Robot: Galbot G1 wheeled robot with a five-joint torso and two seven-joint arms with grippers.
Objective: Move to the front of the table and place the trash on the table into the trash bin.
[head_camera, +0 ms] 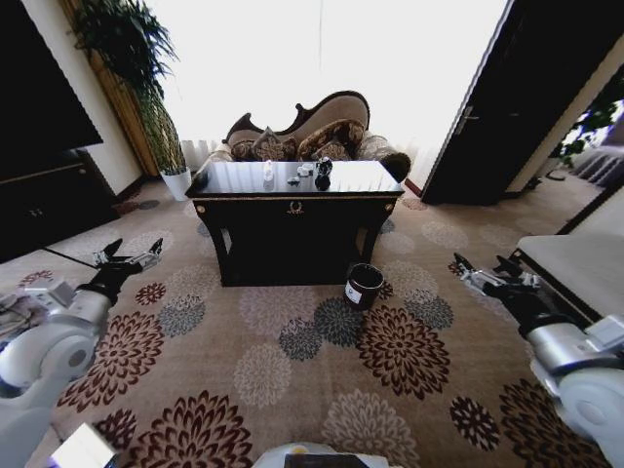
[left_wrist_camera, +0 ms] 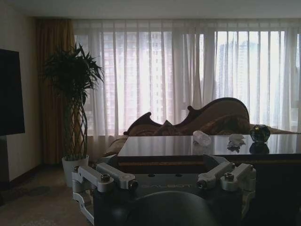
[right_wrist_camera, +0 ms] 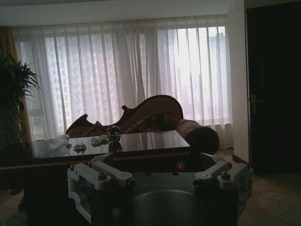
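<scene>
Ahead and low, my left gripper [head_camera: 130, 255] and right gripper [head_camera: 485, 273] hover over the carpet [head_camera: 292, 370], both with fingers spread wide and holding nothing. Beyond them stands the table [head_camera: 295, 216], well apart. Its trash sits near the middle: a can [head_camera: 323, 167], a paper wad [head_camera: 268, 171], a scrap [head_camera: 293, 180]. On the carpet by the table's front right leg stands the bin [head_camera: 363, 286].
</scene>
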